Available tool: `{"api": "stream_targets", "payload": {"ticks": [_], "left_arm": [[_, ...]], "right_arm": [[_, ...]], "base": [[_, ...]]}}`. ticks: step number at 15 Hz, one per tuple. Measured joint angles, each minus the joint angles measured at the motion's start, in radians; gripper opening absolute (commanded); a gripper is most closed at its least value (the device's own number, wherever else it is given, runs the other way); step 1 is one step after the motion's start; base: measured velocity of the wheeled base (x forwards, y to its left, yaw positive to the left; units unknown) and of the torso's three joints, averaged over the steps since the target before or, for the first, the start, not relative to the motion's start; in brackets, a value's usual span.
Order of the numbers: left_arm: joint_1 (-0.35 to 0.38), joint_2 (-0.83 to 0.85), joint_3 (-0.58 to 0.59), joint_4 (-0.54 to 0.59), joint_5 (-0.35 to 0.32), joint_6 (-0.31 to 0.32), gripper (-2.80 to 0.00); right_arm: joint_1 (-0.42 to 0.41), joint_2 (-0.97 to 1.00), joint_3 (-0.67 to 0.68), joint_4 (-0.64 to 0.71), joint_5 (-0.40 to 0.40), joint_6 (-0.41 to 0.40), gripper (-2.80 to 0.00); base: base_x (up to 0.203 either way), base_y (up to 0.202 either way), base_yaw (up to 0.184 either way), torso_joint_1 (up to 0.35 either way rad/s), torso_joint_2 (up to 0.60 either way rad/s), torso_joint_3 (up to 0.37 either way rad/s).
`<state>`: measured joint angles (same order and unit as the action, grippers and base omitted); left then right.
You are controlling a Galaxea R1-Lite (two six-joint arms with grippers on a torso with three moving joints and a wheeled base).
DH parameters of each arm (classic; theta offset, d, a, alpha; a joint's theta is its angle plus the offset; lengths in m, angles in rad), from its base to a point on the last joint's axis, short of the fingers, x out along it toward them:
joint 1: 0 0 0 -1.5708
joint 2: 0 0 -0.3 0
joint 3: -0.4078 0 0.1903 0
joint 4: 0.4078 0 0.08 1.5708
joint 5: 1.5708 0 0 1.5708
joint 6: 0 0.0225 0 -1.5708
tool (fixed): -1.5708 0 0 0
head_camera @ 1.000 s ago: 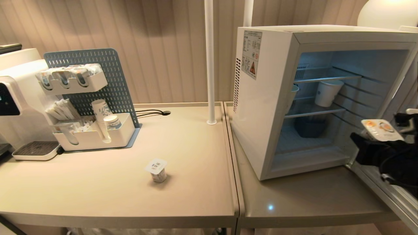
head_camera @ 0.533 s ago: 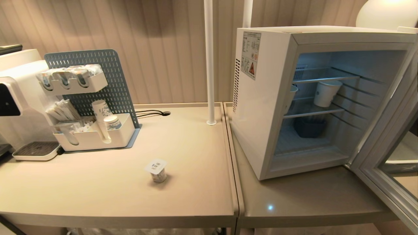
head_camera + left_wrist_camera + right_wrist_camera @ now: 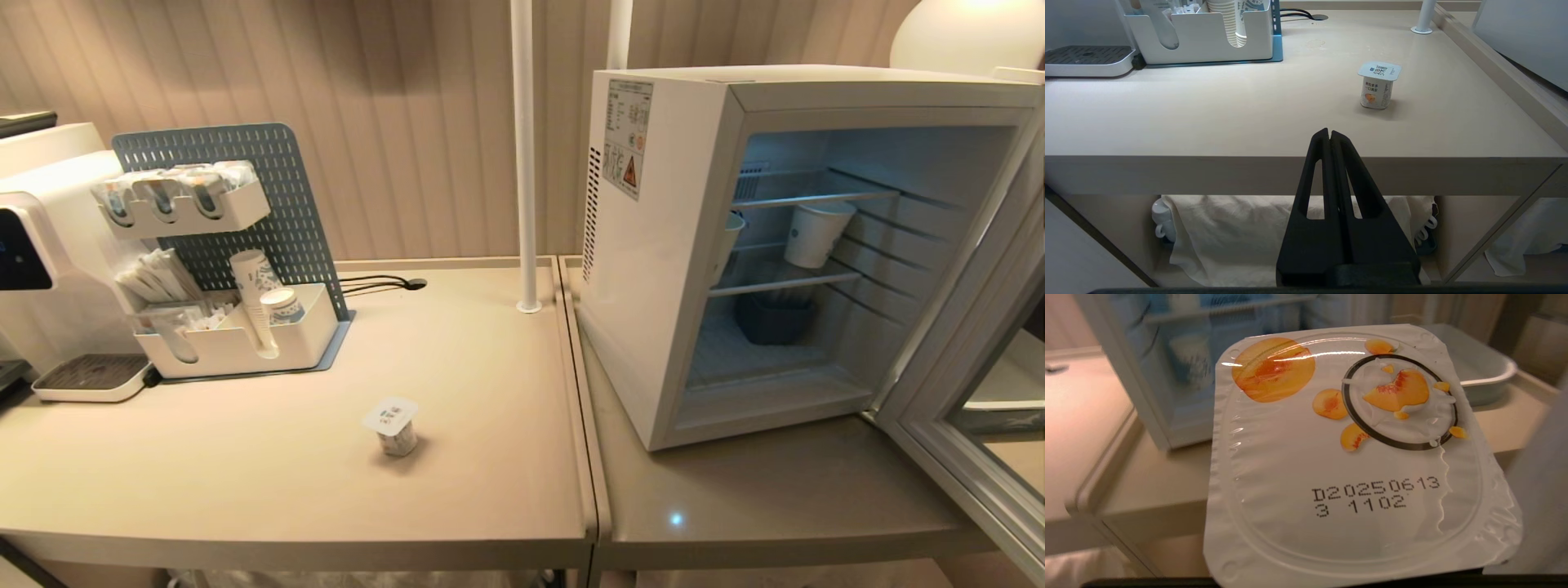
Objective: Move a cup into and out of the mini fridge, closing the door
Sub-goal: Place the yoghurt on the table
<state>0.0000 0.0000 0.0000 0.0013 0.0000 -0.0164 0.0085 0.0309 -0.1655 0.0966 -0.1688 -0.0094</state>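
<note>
The white mini fridge [image 3: 653,245] stands on the right table with its door [image 3: 971,384] swung wide open to the right. A peach yogurt cup [image 3: 1355,457] fills the right wrist view, lid toward the camera. My right gripper is shut on it, fingers hidden under the lid, out of the head view. Another small yogurt cup [image 3: 392,425] stands on the left table, also seen from the left wrist [image 3: 1379,85]. My left gripper [image 3: 1329,132] is parked shut and empty, low before the table's front edge.
Inside the fridge a white paper cup [image 3: 819,231] sits on a wire shelf above a dark bowl [image 3: 774,318]. A water dispenser [image 3: 41,245] and a blue pegboard organiser [image 3: 237,318] line the back left. A white pole [image 3: 524,163] rises between the tables.
A second ago my right gripper held the peach cup beside the open door at the head view's right edge. It has since moved out of that view with the cup.
</note>
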Motion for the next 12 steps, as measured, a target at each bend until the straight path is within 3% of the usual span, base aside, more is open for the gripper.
{"api": "stream_targets", "payload": {"ticks": [2,4,12], "left_arm": [[0.0,0.0,0.0,0.0,0.0,0.0,-2.8],[0.001,0.0,0.0,0.0,0.0,0.0,-2.8],[0.0,0.0,0.0,0.0,0.0,0.001,-2.8]], "right_arm": [[-0.005,-0.02,0.12,-0.077,0.104,-0.02,-2.8],[-0.007,-0.03,0.131,-0.003,0.179,-0.062,-2.8],[-0.007,-0.032,0.129,0.01,0.181,-0.064,-2.8]], "base": [[0.0,0.0,0.0,0.0,0.0,0.0],[0.0,0.0,0.0,0.0,0.0,0.0],[0.0,0.0,0.0,0.0,0.0,0.0]]}}
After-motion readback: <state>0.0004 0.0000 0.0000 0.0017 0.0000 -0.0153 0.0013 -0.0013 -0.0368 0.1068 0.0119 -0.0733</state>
